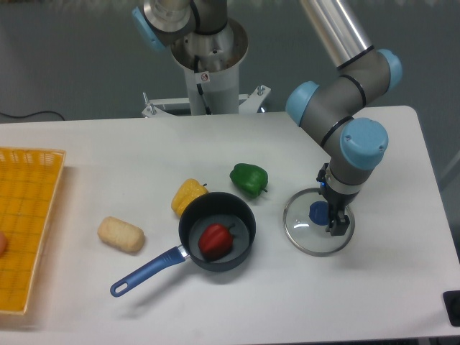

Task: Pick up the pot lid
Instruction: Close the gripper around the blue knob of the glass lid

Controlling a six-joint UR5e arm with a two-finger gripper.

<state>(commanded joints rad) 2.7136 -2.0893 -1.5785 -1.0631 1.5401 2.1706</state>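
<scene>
White tabletop (79, 309) fills most of the view, and its near stretch runs along the bottom. Nearest on it is the blue handle (147, 272), which slants up from the lower left to a round black pan (218, 265). Inside the pan lies a red pepper (215, 242), its stem toward the right. To the left of the pan, well apart from it, rests a light brown oblong item (121, 234); farther left, a yellow crate (44, 230) is cut off by the picture's edge.

Right of the pan and apart from it is the pot lid (297, 231), a clear round one lying on the tabletop with its blue knob (318, 213) upward. Over the lid, reaching in from the upper right, is the gripper (330, 201), tilted in the view. Its two fingers stand apart, with a gap between the tips near the knob; whether either one touches the knob or the glass, I cannot tell.

Just beyond the pan's upper left rim sits a yellow pepper (188, 195). A green pepper (249, 179) lies a little farther back, between the pan and the lid. Behind everything, the arm's base (215, 79) stands before a dark backdrop (79, 57).
</scene>
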